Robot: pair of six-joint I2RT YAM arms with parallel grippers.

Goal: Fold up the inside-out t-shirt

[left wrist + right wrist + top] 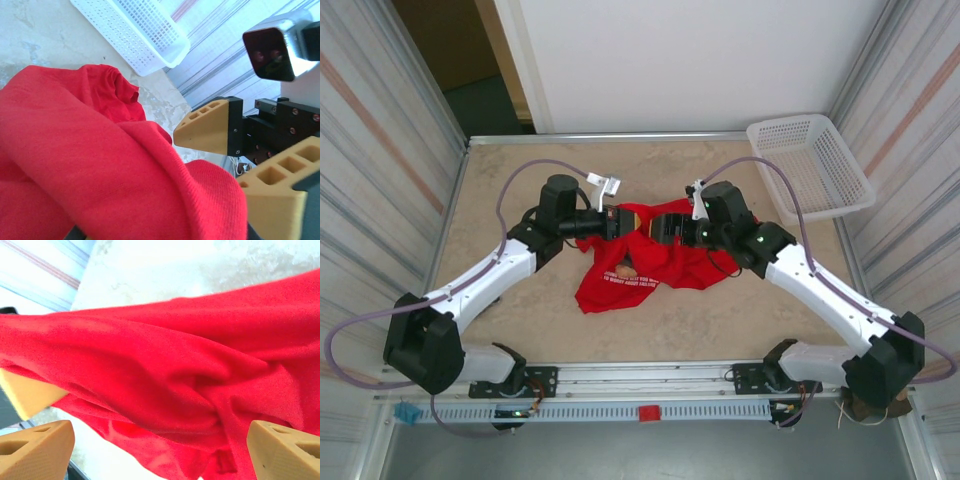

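near edge: left arm (470, 290) and right arm (820, 285) are reaching inward from their bases toward the middle of the surface (520, 330).

t-shirt (640, 265): red, lying crumpled in the middle of the surface, its bulk on the near side of the two end effectors. white lettering is showing on the near part. the far edge is rising off the surface to the spot where the end effectors are meeting.

left end effector (618, 222): clenched, grasping the far edge of the t-shirt. in the left wrist view the red cloth is bunching thickly across the bottom of the frame and is hiding the fingers.

right end effector (660, 226): released, facing the left one and sitting just beside it. in the right wrist view its two tan fingers (285, 450) are standing wide apart at the bottom corners. the cloth is stretching across beyond them in folds and is not being pinched.

far right corner: a white mesh basket (810, 165) is sitting well apart from the t-shirt. the left wrist view is catching it beyond the cloth.
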